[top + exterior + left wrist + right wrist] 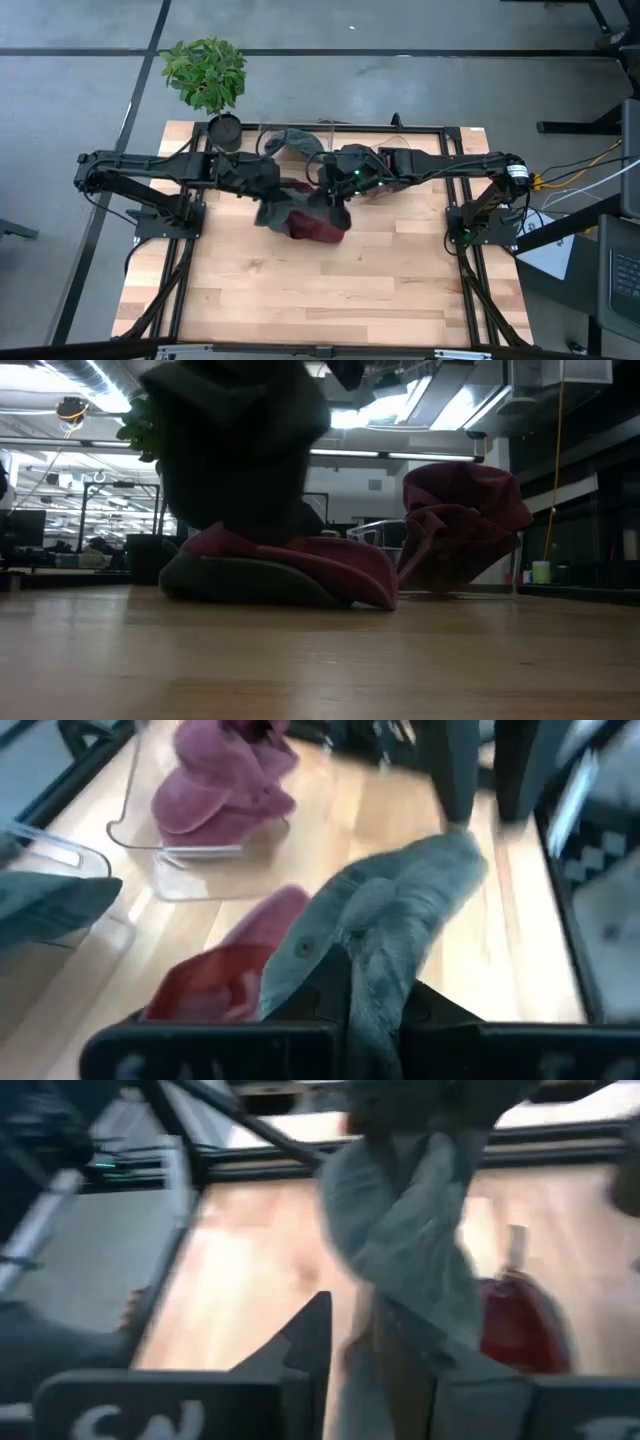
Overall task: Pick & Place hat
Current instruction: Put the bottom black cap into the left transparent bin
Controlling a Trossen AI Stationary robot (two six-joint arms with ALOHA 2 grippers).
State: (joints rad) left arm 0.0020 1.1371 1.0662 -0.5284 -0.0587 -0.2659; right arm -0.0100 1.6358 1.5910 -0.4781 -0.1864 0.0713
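L gripper (375, 1020) clamps grey hat (400, 910), R gripper (350, 1370) alongside.

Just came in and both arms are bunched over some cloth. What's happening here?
Both arms meet mid-table over a pile of hats. The left gripper is shut on a grey hat, and the right gripper is opening beside it. A red hat lies on the wooden table under them. A pink hat sits in a clear tray behind.

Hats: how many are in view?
4: grey hat in left gripper, red hat beneath it, pink hat and second grey hat in clear trays. Others may be hidden.
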